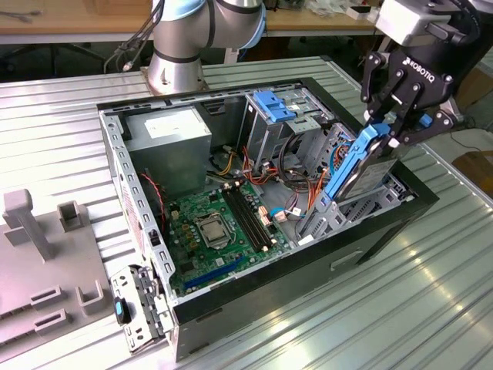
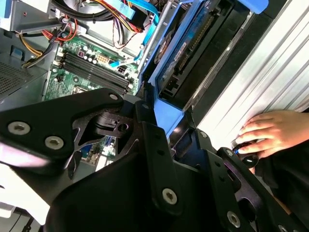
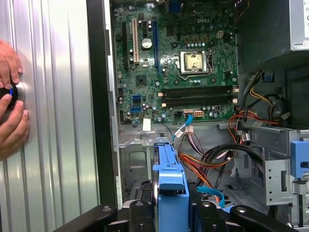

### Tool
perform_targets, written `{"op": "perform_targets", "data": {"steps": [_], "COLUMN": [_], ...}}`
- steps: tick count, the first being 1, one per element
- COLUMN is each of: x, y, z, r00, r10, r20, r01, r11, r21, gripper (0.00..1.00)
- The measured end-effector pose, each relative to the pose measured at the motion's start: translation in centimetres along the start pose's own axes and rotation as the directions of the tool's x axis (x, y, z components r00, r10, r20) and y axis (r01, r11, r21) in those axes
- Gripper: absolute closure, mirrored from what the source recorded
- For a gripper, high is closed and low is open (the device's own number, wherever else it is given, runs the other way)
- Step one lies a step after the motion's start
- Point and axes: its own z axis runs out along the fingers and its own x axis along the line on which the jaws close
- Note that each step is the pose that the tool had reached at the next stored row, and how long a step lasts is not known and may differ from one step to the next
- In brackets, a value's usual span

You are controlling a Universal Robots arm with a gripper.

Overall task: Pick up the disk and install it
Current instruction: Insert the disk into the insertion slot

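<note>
Jaws are clamping the upper end of the disk (image 1: 356, 176), holding it by its blue carrier (image 3: 170, 186), which in the first wrist view is sitting directly between them. In the exterior view you are looking at the disk leaning at a steep tilt. Its lower end is reaching down into the grey drive cage (image 1: 327, 216) at the exterior view's right of the open computer case (image 1: 262, 304). Its upper end is standing above the case rim. Whether the lower end is seating fully in the cage, you cannot tell.

A fixed blue bracket (image 1: 273, 104) is sitting on top of a second cage, apart from the disk and further inside the case. The motherboard (image 1: 219, 231) is lying exposed on the case floor, with the power supply (image 1: 169, 142) beside it.

The case is resting on the ribbed metal worktop (image 1: 439, 308). A grey fixture (image 1: 38, 254) is standing on it at the exterior view's left.

In the first wrist view, a person's hand (image 3: 10, 128) is resting on the worktop outside the case wall, fingers wrapping a small round black device (image 3: 8, 93).
</note>
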Motion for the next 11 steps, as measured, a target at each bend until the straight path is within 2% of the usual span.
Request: {"op": "perform_targets", "data": {"steps": [11], "x": [0.06], "y": [0.01], "z": [0.66], "r00": [1.0], "r10": [0.0], "r20": [0.0], "r01": [0.0], "r11": [1.0], "r21": [0.0], "gripper": [0.64]}}
